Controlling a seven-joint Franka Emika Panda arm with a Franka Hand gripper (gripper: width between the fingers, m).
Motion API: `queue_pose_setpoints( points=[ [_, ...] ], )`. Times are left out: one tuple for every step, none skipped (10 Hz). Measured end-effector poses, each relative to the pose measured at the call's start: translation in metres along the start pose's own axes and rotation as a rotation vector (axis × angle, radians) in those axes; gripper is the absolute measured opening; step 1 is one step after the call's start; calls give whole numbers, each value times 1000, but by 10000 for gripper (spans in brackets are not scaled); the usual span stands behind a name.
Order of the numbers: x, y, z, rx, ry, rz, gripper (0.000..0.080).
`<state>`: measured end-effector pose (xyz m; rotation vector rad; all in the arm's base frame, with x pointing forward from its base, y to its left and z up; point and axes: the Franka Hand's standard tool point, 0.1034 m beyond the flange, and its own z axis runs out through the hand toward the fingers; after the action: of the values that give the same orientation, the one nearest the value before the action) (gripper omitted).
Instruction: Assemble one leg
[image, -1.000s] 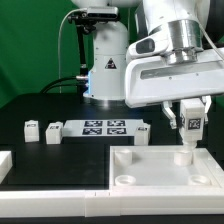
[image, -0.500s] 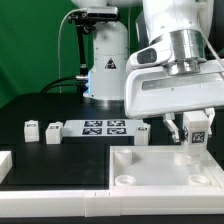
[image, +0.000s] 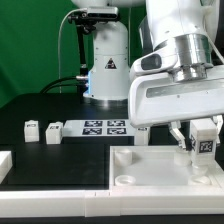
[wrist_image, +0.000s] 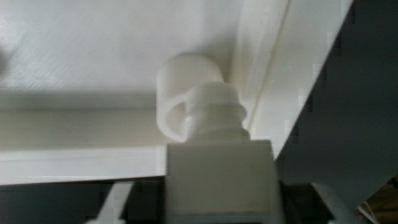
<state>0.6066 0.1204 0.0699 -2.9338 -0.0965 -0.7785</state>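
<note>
My gripper (image: 205, 143) is shut on a leg (image: 208, 145), a small white post with a black-and-white tag, held upright at the exterior view's right. Its lower end is just above, or touching, the near right corner of the large white panel (image: 150, 168). In the wrist view the leg (wrist_image: 222, 180) fills the middle between my fingers (wrist_image: 121, 203). Its narrow tip (wrist_image: 210, 108) sits at a round socket (wrist_image: 185, 85) beside the panel's raised rim (wrist_image: 267, 70). I cannot tell whether the tip is inside the socket.
Two loose legs (image: 31, 128) (image: 53, 131) stand at the exterior view's left, and a third (image: 143, 133) stands beside the marker board (image: 103, 126). Another white part (image: 4, 162) lies at the left edge. The robot base (image: 105, 60) stands behind.
My gripper has carried the leg toward the exterior view's right and slightly down, from above the panel's far rim to its near right corner.
</note>
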Motion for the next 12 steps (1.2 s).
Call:
queue_pose_setpoints(
  points=[
    [1,0,0,-1,8,-1,290],
    [1,0,0,-2,8,-3,290],
    [1,2,1,-4,15,-1,290],
    [2,4,2,-10,40,0,290],
    [3,7,3,-18,74,1,290],
    [4,8,3,-19,79,2,290],
    [5,8,4,-18,76,3,290],
    [6,7,5,-17,73,3,290],
    [1,7,8,-15,54,5,290],
    [-2,4,9,-13,49,7,290],
    [-4,3,9,-16,48,14,290],
    [-4,2,10,-18,47,18,290]
  ],
)
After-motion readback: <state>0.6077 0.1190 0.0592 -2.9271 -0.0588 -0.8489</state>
